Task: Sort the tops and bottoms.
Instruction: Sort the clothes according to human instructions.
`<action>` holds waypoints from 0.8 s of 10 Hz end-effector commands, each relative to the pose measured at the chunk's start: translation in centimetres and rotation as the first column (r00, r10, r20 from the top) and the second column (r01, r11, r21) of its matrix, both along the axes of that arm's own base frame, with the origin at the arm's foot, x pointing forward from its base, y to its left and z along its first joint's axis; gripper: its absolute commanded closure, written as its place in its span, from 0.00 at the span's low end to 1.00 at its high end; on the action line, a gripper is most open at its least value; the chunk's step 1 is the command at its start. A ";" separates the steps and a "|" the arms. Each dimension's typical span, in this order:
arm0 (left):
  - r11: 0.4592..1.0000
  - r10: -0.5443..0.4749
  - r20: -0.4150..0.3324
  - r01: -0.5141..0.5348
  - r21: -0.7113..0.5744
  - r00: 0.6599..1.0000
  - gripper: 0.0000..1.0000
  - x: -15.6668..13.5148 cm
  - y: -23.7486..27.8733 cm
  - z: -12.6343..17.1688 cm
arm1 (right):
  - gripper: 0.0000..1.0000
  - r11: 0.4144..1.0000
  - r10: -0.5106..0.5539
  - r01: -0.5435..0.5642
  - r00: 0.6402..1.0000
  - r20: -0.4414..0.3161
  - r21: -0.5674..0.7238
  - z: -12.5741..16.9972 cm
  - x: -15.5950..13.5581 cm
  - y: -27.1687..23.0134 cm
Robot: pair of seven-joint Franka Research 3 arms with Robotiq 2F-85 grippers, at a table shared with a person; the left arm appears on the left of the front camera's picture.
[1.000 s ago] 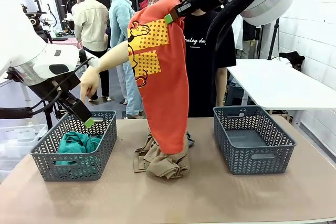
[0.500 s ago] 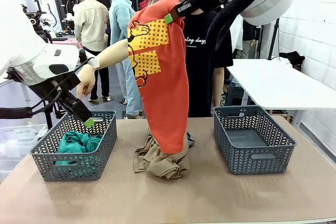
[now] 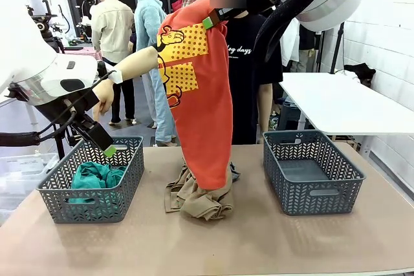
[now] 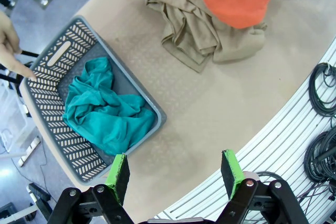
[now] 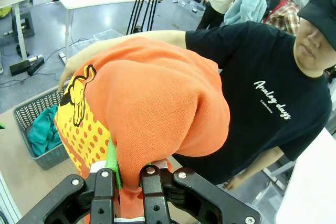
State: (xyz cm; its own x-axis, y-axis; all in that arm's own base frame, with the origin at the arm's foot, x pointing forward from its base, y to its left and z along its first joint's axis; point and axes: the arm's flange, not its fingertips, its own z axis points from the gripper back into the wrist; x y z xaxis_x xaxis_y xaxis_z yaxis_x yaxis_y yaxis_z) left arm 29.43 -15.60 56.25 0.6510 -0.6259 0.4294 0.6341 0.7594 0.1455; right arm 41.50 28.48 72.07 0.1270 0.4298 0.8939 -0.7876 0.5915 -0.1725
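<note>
Front view: orange garment (image 3: pixel 206 111) (before person (image 3: pixel 253 92))

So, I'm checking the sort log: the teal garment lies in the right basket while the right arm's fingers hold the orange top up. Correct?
The basket is wrong. The teal garment lies in the left basket, as the front view shows. The right arm's fingers do hold the orange top up.

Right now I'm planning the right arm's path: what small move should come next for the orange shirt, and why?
Probably swing the orange shirt toward the left basket. The right gripper is shut on it, hanging over the khaki pile, and the person's hand points at that basket, which holds the teal garment.
</note>
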 end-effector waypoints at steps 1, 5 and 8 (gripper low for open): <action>1.000 -0.007 -0.007 0.007 -0.008 1.000 0.09 0.0 0.2 -0.1 | 1.00 1.000 -0.004 0.004 1.000 0.015 -0.003 0.3 0.0 0.0; 1.000 -0.030 0.046 0.029 0.008 0.999 0.09 -1.7 0.4 1.7 | 1.00 0.999 0.024 -0.025 0.999 0.027 0.035 0.6 0.2 0.6; 1.000 0.005 0.089 -0.005 0.004 0.996 0.09 -4.4 3.2 3.3 | 1.00 0.969 0.172 -0.195 0.973 0.155 0.149 3.1 2.9 5.5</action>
State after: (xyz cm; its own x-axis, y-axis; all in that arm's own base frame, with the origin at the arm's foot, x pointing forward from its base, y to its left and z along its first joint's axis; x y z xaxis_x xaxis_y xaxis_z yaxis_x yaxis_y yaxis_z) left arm 25.94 -14.10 59.82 0.6147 -0.6224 0.4844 0.6249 0.7591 0.1823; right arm 41.89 32.58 74.77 0.0162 0.3630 0.9316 -0.8283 0.5268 -0.1908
